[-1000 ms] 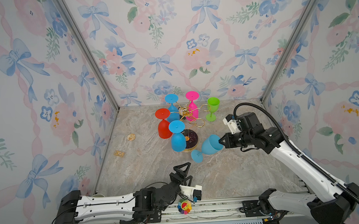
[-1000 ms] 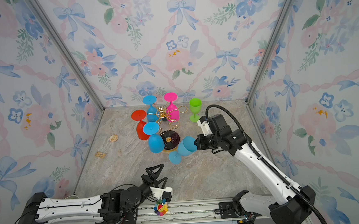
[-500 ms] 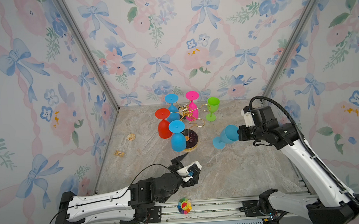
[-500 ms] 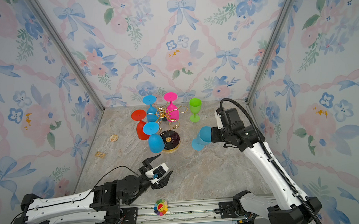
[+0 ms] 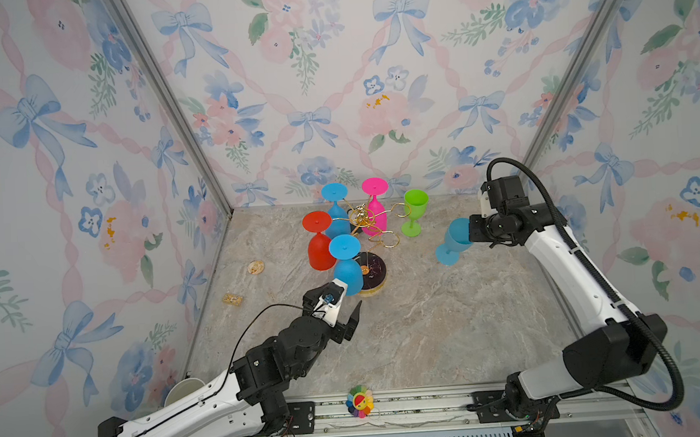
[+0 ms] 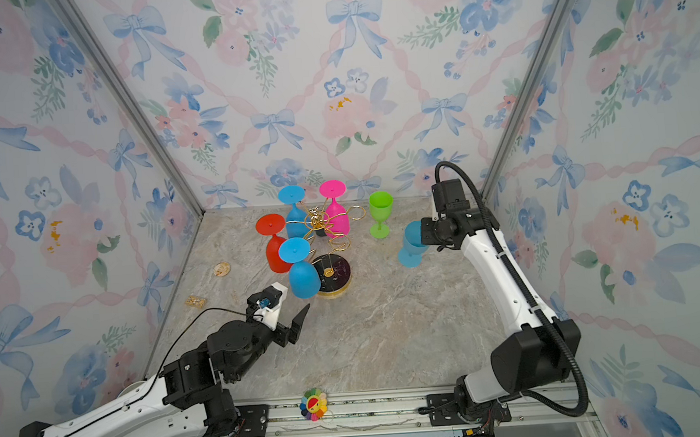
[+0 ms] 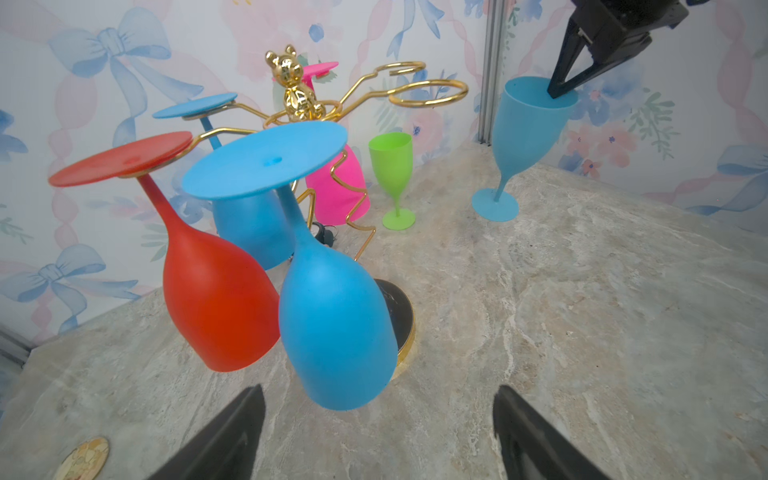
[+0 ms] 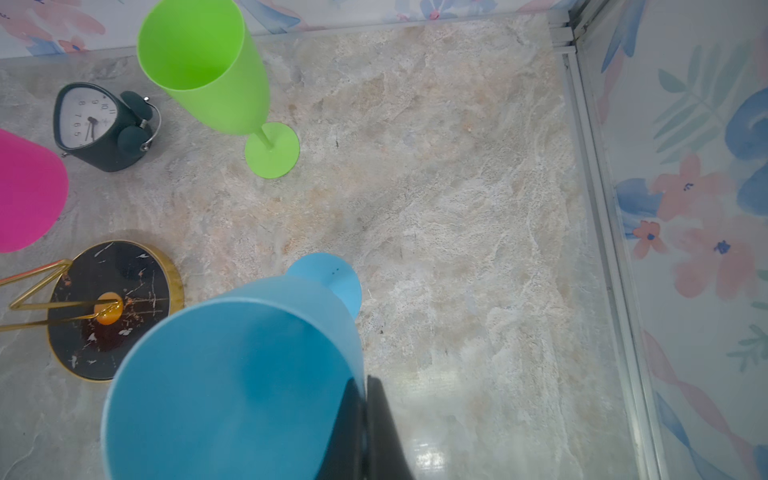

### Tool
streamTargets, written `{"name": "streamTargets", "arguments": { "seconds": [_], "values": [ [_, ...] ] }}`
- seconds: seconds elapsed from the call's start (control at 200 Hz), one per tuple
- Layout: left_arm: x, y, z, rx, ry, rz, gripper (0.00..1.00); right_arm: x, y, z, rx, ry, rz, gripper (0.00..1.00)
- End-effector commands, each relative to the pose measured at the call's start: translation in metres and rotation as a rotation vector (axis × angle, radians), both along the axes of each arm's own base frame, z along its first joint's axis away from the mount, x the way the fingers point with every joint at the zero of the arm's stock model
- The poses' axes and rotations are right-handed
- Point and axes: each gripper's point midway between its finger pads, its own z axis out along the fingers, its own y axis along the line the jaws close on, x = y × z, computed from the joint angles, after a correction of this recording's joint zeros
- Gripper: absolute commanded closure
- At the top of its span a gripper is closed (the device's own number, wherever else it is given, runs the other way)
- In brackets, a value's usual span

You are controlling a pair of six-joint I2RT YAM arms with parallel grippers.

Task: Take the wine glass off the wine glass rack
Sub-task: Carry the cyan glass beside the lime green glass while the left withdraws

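Right fingers (image 8: 384, 432) are pinching the rim of the light blue wine glass (image 8: 232, 374), one inside the bowl and one outside. The glass is off the wine glass rack (image 5: 363, 218), tilted, over to the rack's right in both top views. Its foot is down by the counter (image 5: 430, 327), can't tell if it's touching. The bowl's empty, with a matte plastic look.

Left fingers (image 7: 224, 440) are spread wide with nothing between them, near the blue glass (image 7: 332, 324) hanging bowl-down off a gold wire loop. The red glass (image 7: 216, 299), second blue glass (image 7: 249, 232) and pink glass (image 7: 332, 191) hang the same way. The green glass (image 7: 392, 166) stands upright and empty between the rack and the held one. The rack base (image 8: 124, 270) is round, black marble-look, gold-rimmed. The counter is beige veined stone.
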Motion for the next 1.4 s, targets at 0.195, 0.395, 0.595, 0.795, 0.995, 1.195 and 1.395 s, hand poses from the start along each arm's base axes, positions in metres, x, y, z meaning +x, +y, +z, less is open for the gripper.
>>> {"name": "streamTargets", "arguments": {
  "seconds": [0.195, 0.395, 0.595, 0.795, 0.995, 1.195, 1.395],
  "values": [
    [0.021, 0.032, -0.013, -0.094, 0.093, 0.121, 0.12, 0.081, -0.015, 0.000, 0.014, -0.042, -0.055, 1.00],
    [0.038, 0.060, -0.014, -0.148, 0.102, 0.245, 0.12, 0.123, -0.011, -0.014, 0.030, -0.025, -0.051, 1.00],
    [0.049, 0.078, -0.014, -0.184, 0.100, 0.307, 0.12, 0.152, -0.008, -0.026, 0.030, 0.005, -0.049, 1.00],
    [0.054, 0.092, -0.006, -0.307, 0.049, 0.341, 0.09, 0.169, -0.009, -0.034, 0.028, 0.012, -0.058, 1.00],
    [0.059, 0.092, -0.011, -0.316, 0.058, 0.342, 0.10, 0.175, -0.017, -0.044, 0.033, 0.025, -0.075, 1.00],
    [0.060, 0.097, -0.005, -0.313, 0.039, 0.356, 0.09, 0.179, -0.016, -0.054, 0.055, 0.039, -0.075, 1.00],
    [0.061, 0.097, -0.007, -0.314, 0.046, 0.356, 0.09, 0.182, -0.013, -0.062, 0.061, 0.051, -0.073, 1.00]
  ]
}}
